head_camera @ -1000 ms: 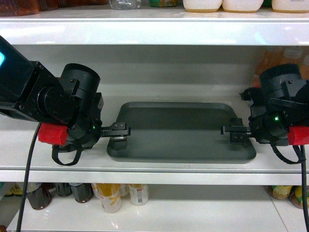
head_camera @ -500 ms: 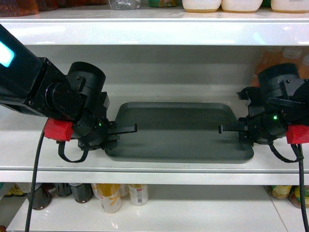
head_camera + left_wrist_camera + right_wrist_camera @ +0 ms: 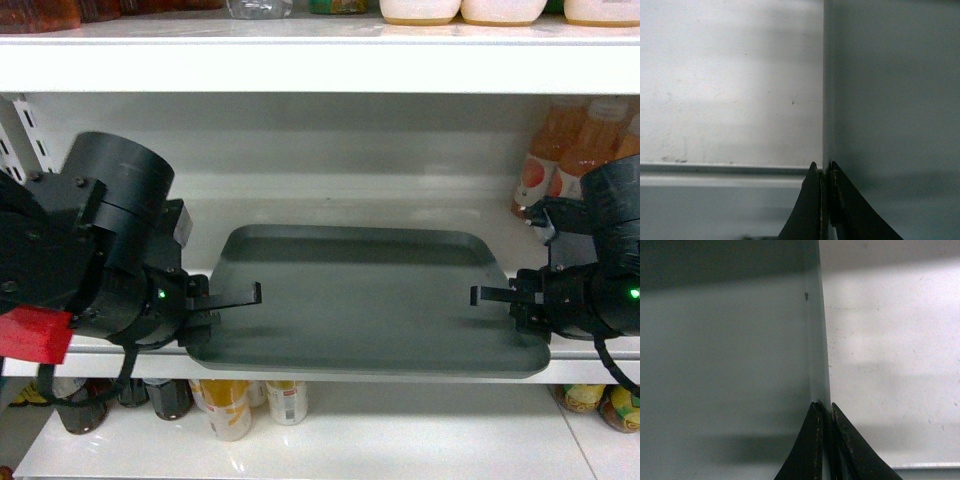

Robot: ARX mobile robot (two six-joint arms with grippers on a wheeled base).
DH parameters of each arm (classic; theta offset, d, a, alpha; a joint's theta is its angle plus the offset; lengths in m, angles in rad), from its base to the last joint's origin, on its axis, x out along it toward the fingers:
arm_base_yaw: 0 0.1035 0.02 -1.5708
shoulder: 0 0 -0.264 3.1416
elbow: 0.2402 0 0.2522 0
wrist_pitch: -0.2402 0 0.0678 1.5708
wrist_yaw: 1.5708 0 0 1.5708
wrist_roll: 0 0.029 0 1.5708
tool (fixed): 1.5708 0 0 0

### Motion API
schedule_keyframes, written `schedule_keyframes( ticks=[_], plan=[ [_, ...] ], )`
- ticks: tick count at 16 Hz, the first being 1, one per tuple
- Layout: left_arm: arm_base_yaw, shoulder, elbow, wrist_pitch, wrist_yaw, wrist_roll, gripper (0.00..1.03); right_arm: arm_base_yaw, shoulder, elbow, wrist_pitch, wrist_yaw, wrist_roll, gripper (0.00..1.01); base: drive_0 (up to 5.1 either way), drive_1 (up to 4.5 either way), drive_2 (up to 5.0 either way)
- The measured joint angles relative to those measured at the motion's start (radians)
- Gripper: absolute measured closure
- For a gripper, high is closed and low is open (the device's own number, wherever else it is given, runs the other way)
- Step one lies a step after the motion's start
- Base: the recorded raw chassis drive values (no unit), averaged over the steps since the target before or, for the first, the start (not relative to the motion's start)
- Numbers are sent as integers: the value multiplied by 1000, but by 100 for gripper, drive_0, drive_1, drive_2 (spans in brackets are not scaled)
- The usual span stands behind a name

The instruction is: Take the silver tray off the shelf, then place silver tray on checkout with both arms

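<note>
You have the tray [image 3: 365, 300] pinched at both short rims: left gripper [image 3: 225, 297] at 9 o'clock, right gripper [image 3: 497, 296] at 3 o'clock. Its front edge overhangs the shelf [image 3: 90, 345] lip. The lift-off looks half done; the checkout is not visible.

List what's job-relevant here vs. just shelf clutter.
Job: silver tray, clamped at each end by left gripper and right gripper; shelf under it.
Clutter: orange juice bottles; cans on the lower shelf; jars above.
</note>
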Motion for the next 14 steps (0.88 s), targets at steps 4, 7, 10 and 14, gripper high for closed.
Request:
schedule_keyframes(
  ticks=[4, 7, 10, 14],
  plan=[
    [-5, -236, -176, 50, -29, 7, 101, 17, -234, -205, 96, 3, 25, 97, 0, 0, 0],
    [-56, -651, -489, -41, -74, 10, 101, 51, -695, -599, 67, 5, 48, 98, 0, 0, 0],
    [-79, -898, -593, -163, -84, 2, 101, 50, -960, -739, -32, -31, 58, 98, 0, 0, 0],
    [-28, -1003, -626, -167, -21, 55, 101, 44, -1131, -766, -103, -75, 77, 98, 0, 0, 0]
  ],
)
